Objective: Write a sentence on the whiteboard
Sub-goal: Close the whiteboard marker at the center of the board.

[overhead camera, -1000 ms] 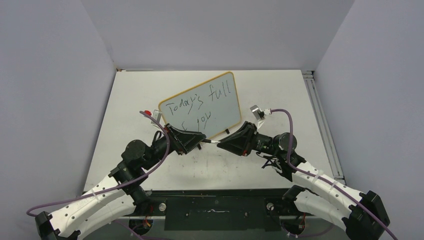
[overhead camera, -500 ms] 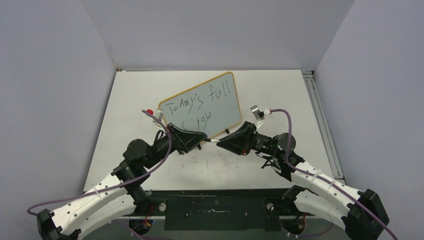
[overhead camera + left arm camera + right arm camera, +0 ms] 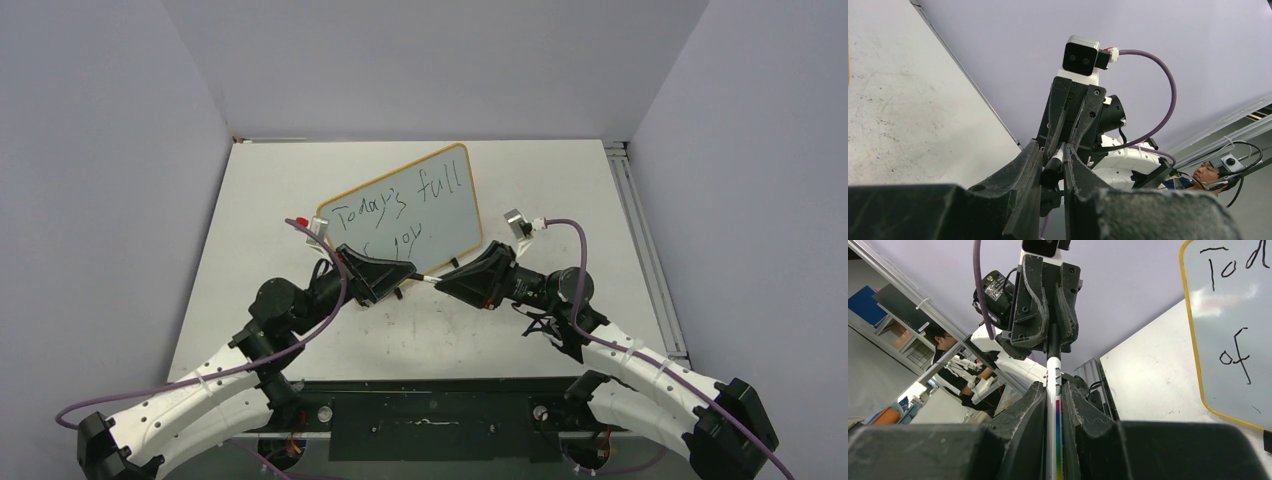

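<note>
Whiteboard (image 3: 448, 222) stands just beyond both claws, tilted with one corner high. The sentence (image 3: 402, 200) covers its face in two slanted lines, "Today's full" over "of joy", so the writing looks finished. Left gripper (image 3: 405, 272) and right gripper (image 3: 446, 281) meet tip to tip before the board's lower edge, both clamped on one marker (image 3: 425, 282) bridging them: right on the white barrel, left on the black end. Probably capping; only stowing the pen seems left.

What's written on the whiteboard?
The whiteboard shows black writing: "Today's full" above, "joy" below. From above, the left end effector covers the lower line's start; the right wrist view shows "of" there.
</note>
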{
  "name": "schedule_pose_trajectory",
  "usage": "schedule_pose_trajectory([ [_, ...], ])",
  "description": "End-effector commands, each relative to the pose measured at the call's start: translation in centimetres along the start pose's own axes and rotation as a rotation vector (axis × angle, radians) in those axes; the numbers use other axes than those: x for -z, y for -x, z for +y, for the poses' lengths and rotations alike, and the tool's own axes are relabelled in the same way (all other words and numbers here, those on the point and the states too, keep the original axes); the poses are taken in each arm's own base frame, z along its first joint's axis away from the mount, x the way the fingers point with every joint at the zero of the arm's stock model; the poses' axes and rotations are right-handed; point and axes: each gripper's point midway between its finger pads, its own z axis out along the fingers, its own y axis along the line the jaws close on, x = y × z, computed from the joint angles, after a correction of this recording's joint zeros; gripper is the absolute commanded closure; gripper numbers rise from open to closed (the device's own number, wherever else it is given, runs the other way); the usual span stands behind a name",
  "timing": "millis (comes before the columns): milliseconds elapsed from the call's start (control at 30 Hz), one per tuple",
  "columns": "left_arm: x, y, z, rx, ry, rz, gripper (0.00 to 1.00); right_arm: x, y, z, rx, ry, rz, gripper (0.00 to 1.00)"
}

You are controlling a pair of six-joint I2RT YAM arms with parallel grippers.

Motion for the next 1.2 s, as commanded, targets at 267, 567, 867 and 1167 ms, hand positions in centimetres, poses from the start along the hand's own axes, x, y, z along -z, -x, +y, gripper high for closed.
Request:
schedule_pose_trajectory([
  [267,-0.6,-2.3,-1.5,-0.038,-0.078,0.084,1.00,-1.1,1.9,1.2,0.048,0.074,-0.066,0.95],
  [567,-1.0,-4.2,-1.5,-0.027,-0.082,0.132,1.00,-1.5,2.2,1.3,0.055,0.080,-0.075,0.95],
  [867,-0.9,-6.1,-0.7,-0.015,-0.062,0.179,1.00,-1.5,2.7,1.3,0.058,0.074,-0.105,0.95],
  [1167,-1.1,-7.8,-0.4,-0.005,-0.061,0.220,1.00,-1.9,3.3,1.5,0.060,0.085,-0.133,0.95],
])
